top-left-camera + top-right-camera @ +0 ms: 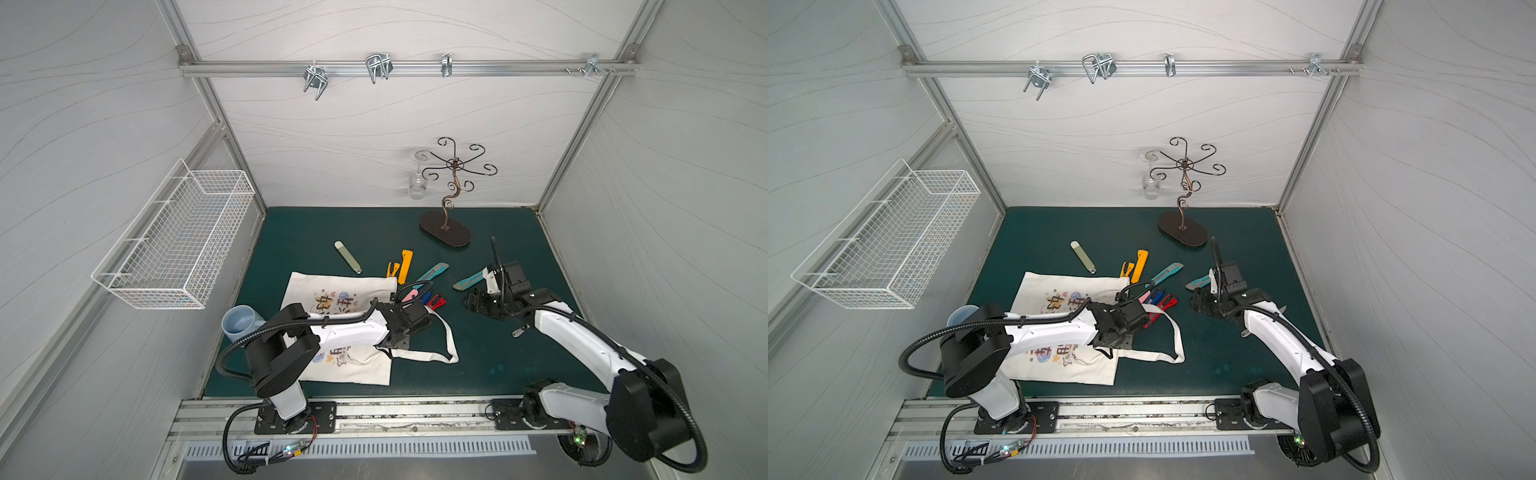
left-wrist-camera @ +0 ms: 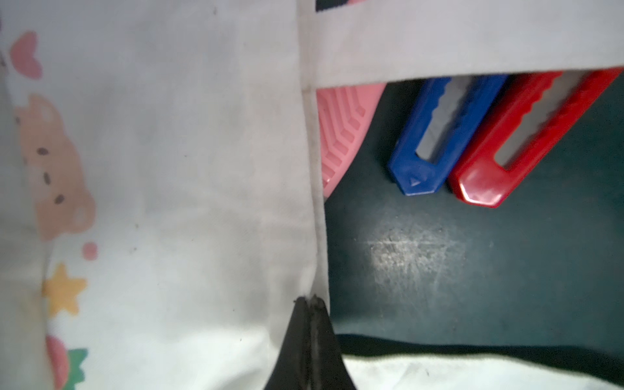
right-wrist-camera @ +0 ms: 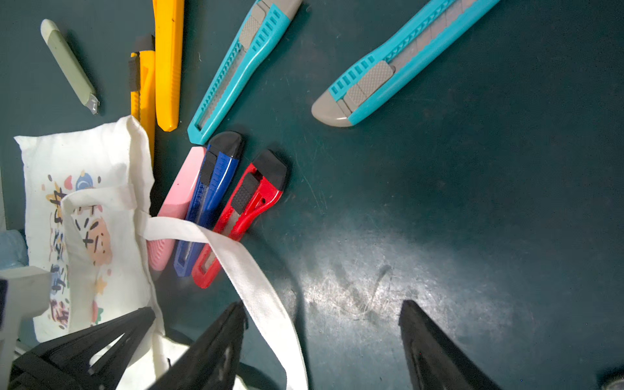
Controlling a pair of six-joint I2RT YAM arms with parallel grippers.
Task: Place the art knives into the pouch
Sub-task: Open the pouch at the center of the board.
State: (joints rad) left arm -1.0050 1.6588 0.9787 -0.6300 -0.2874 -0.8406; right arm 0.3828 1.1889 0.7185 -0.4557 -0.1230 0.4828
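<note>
The pouch [image 1: 345,286] is a cream tote with cartoon prints, lying flat on the green mat [image 1: 478,365]. My left gripper [image 2: 310,299] is shut, its tips pinching the pouch's [image 2: 185,169] hemmed rim. Several art knives lie beside the rim. A pink knife [image 3: 182,189], a blue one [image 3: 216,182] and a red one [image 3: 256,196] are side by side under a handle strap [image 3: 243,270]. Two teal knives [image 3: 398,67] [image 3: 236,67] lie farther out. My right gripper [image 3: 320,304] hangs open above bare mat, holding nothing.
Two yellow knives [image 1: 405,266] and a grey-green knife [image 1: 347,257] lie behind the pouch. A scrolled metal stand [image 1: 446,232] with a hanging glass is at the back. A blue cup [image 1: 239,322] sits by the left arm. A white wire basket [image 1: 174,249] hangs on the left wall.
</note>
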